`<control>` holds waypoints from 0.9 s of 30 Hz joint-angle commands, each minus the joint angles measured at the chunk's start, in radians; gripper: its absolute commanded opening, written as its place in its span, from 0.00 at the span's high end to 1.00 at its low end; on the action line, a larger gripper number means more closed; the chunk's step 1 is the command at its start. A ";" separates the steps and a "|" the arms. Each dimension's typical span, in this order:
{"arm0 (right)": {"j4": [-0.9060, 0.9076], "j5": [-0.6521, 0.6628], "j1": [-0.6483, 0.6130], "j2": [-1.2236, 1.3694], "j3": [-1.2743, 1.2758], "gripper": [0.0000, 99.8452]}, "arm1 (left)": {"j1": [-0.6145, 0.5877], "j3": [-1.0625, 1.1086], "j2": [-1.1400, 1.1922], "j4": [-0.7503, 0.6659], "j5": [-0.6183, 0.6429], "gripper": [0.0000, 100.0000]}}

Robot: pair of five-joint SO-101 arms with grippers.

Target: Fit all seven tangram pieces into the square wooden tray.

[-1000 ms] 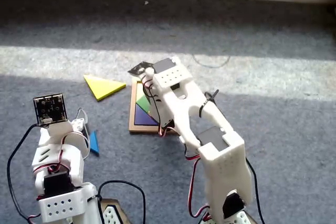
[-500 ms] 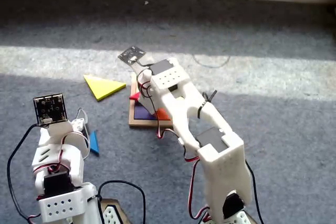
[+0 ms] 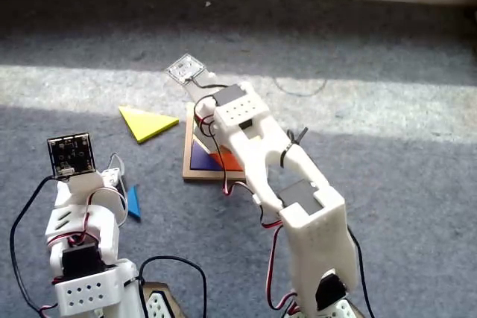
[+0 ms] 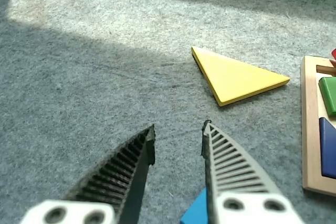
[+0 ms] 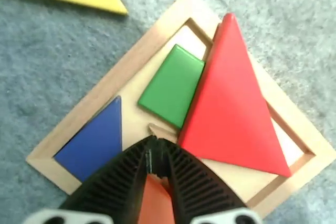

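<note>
The square wooden tray [image 3: 212,176] lies mid-table with my right arm [image 3: 246,121] leaning over it. In the right wrist view the tray [image 5: 113,84] holds a red triangle [image 5: 231,108], a green piece [image 5: 172,85] and a blue triangle [image 5: 94,140]. My right gripper [image 5: 156,148] is shut on nothing just above the tray floor, with an orange piece under it. A yellow triangle [image 3: 147,122] lies on the carpet left of the tray. My left gripper [image 4: 178,128] hangs open above the carpet short of the yellow triangle [image 4: 236,75], with a light blue piece [image 4: 194,213] under it.
Grey carpet covers the table, with a sunlit band across the far half. The light blue piece [image 3: 133,202] lies beside the left arm's gripper. A thin cable [image 3: 298,91] lies beyond the tray. Open carpet spreads to the right.
The right arm's wrist has tipped up and back towards the far left over the tray. The green piece is now covered in the high view and the orange piece shows. The left arm has kept still.
</note>
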 commanded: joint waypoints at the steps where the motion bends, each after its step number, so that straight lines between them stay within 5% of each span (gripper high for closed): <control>1: 0.033 0.000 -0.001 -0.085 -0.073 0.99 | 0.012 -0.015 -0.008 0.000 -0.009 0.83; 12: -0.182 0.005 -0.005 -0.024 -0.071 0.99 | 0.012 -0.013 -0.008 0.000 -0.009 0.83; 27: -0.214 0.006 -0.012 0.102 -0.070 0.99 | 0.012 -0.013 -0.008 -0.002 -0.009 0.83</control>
